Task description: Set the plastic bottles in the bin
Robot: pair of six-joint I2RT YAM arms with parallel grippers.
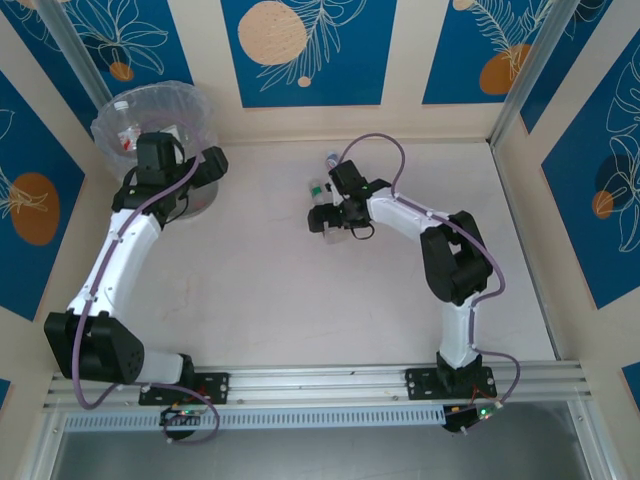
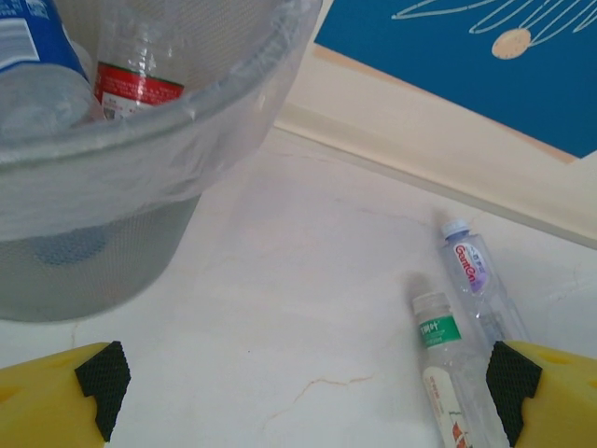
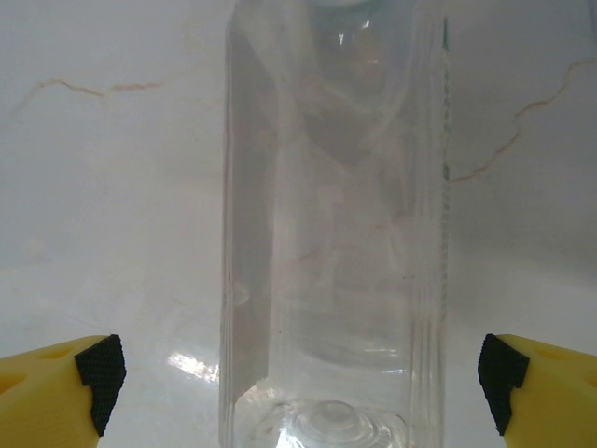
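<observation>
Right claw [image 3: 298, 378] is spread wide, low over the surface [image 3: 112, 187] and well to the right of the bin [image 1: 112, 118]. A clear bottle [image 3: 331, 233] lies lengthwise between its pads [image 3: 93, 373], base toward the wrist camera, with a gap on each side so neither pad touches it. Left claw [image 2: 308, 387] is also wide and holds nothing, sitting just beside the bin's outer wall. Inside the bin lie a red-label bottle [image 2: 135, 84] and a blue-label bottle [image 2: 28, 42]. Away from the bin, close to the right claw, a purple-label bottle [image 2: 471, 271] and a green-label bottle [image 2: 440, 341] lie side by side on the surface. Whether either is the one between the right claw's pads I cannot tell.
</observation>
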